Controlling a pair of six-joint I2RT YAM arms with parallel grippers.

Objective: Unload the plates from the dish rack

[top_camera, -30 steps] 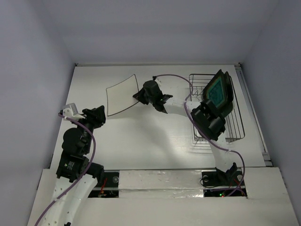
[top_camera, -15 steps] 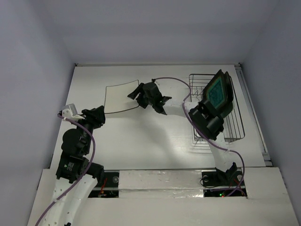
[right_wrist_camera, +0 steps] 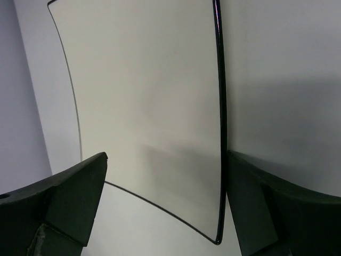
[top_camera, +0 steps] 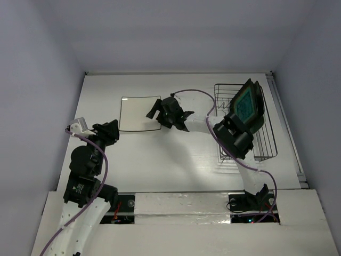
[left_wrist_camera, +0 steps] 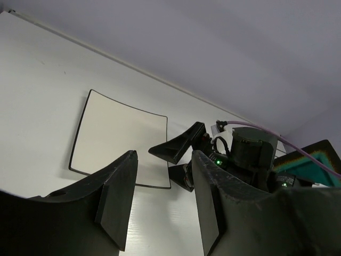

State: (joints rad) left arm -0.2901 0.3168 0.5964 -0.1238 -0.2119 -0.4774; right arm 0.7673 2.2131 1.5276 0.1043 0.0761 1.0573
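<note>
On the white table (top_camera: pixel 176 160), far right, the dish rack (top_camera: pixel 269 145) holds a teal-centred plate (top_camera: pixel 245 104) on edge against its prongs. Darker shapes behind it may be more plates, but they are too merged to tell. The white square plate (top_camera: pixel 137 113) lies flat near the table's far middle, well apart from the rack.

The main risk, as I judge it, sits at that flat plate's right edge. The right gripper (top_camera: pixel 153 108) hangs low over it with a finger on either side of the dark rim, so a sideways or slanted retreat could hook the rim and drag or tip the plate. A second risk waits at the rack, where a careless approach could knock the upright plate against the wires.

The right gripper's jaws are spread wide and hold nothing; whether a finger grazes the rim I cannot tell. The left gripper (left_wrist_camera: pixel 162 197) hovers nearer the bases, its jaws partly apart and empty.
</note>
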